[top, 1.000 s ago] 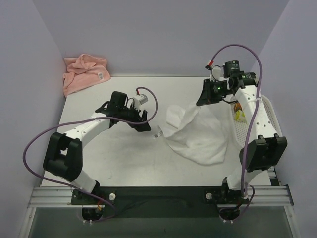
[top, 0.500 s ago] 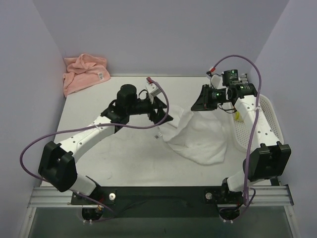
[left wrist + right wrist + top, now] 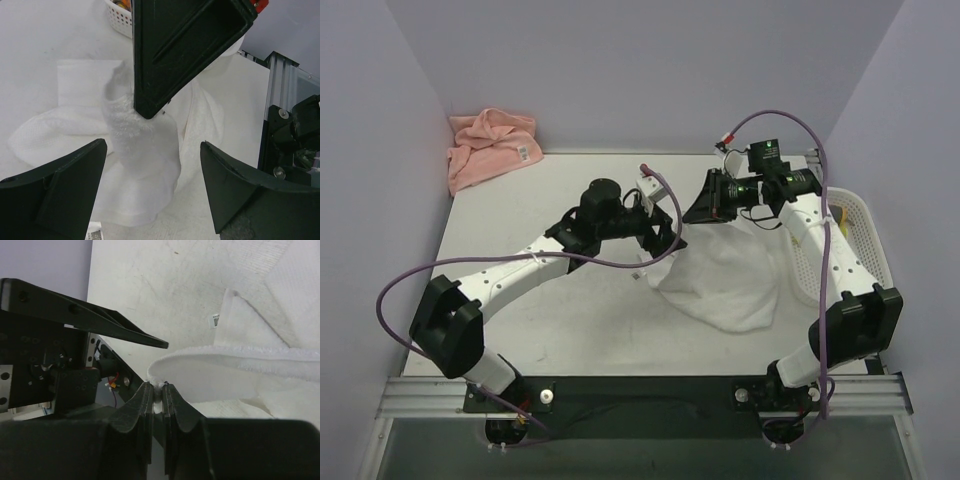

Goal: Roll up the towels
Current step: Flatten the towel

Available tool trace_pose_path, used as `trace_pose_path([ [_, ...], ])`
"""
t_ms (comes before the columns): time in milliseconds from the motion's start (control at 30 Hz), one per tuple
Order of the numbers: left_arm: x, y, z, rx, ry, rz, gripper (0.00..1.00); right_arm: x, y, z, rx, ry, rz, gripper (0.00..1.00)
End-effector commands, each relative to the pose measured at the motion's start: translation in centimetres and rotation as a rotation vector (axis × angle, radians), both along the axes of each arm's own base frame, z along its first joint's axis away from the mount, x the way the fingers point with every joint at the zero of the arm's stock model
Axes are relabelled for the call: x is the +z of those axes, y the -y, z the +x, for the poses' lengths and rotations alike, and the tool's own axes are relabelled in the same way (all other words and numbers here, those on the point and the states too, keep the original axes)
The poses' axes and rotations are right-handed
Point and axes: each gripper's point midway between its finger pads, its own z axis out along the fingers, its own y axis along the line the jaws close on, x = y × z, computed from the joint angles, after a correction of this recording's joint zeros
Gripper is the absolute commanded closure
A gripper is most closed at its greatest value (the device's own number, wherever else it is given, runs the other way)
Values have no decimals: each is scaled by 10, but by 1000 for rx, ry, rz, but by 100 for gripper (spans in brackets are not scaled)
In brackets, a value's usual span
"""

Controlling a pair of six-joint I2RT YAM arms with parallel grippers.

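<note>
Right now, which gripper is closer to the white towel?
Right: the right gripper pinches the white towel's raised edge; the left gripper is open beside that edge.

White towel [image 3: 730,285] rumpled centre; pink towel [image 3: 490,148] bunched far-left.

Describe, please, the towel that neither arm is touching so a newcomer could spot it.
Start at the white table and go to its far left corner. There lies the salmon-pink towel, crumpled in a heap with a small white tag; the white towel sits mid-table, pinched by the right end effector.
</note>
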Motion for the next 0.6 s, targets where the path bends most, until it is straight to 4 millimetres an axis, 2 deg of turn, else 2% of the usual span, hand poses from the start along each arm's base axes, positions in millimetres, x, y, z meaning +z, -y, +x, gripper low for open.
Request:
trace_pose_path([
  [0, 24, 14, 3, -1, 43, -45, 14, 12, -10, -4, 23, 6, 52, 100],
  [133, 20, 19, 3, 2, 28, -42, 18, 17, -18, -9, 51, 6, 74, 100],
  [267, 12, 13, 11, 57, -13, -12, 49, 24, -21, -16, 69, 13, 95, 100],
  [300, 11, 5, 17, 74, -29, -9, 64, 24, -20, -17, 69, 13, 97, 100],
  [367, 9, -6, 17, 91, -79, -20, 72, 27, -16, -18, 61, 22, 104, 100],
  [400, 8, -19, 16, 108, -88, -22, 81, 30, -12, -16, 48, 24, 111, 100],
  [433, 7, -25, 15, 113, -82, -18, 87, 34, -10, -16, 44, 32, 119, 98],
  [500, 12, -37, 8, 116, -67, -3, 100, 40, -1, -10, 24, 51, 129, 83],
  [533, 9, -44, 7, 120, -60, 9, 100, 43, 3, -8, 15, 61, 130, 74],
  [567, 13, -51, 1, 123, -63, 18, 100, 48, 9, -4, 2, 78, 135, 58],
])
